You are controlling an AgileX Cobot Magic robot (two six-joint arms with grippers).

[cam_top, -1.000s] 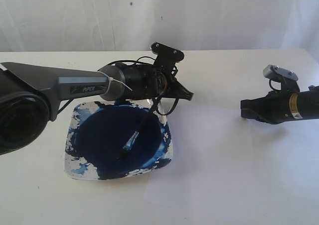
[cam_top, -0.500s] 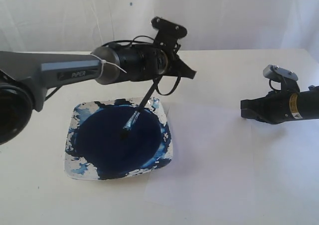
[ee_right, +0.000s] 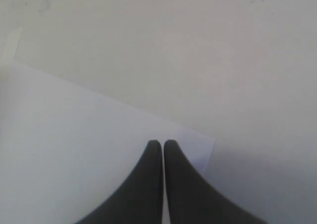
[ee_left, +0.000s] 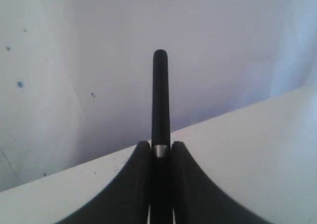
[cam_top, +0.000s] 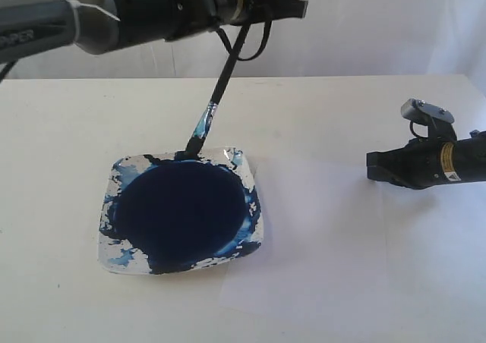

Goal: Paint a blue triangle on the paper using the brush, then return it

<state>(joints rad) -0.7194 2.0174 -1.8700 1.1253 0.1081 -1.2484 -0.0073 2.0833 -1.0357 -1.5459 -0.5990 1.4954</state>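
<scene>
My left gripper (cam_top: 292,7) is high over the back of the table, shut on the black handle of the brush (cam_top: 218,91). The brush hangs slanting down, and its blue-stained tip is just above the far rim of the paint dish (cam_top: 114,177). In the left wrist view the brush handle (ee_left: 160,100) sticks out between the closed fingers of my left gripper (ee_left: 161,147). The white paper (cam_top: 319,237) lies right of the dish and looks plain; no blue triangle is in view. My right gripper (cam_top: 372,167) hovers shut at the paper's right edge, holding nothing. The right wrist view shows my right gripper (ee_right: 162,143) over a corner of the paper (ee_right: 74,135).
The dish holds a dark navy paint pool (cam_top: 178,210) and has blue-smeared white edges. A white backdrop (cam_top: 364,24) rises behind the table. The white tabletop (cam_top: 61,115) extends left of the dish and in front of it.
My left arm has risen and lifted the brush out of the paint pool; its tip now hangs over the dish's far rim. The right arm has not moved.
</scene>
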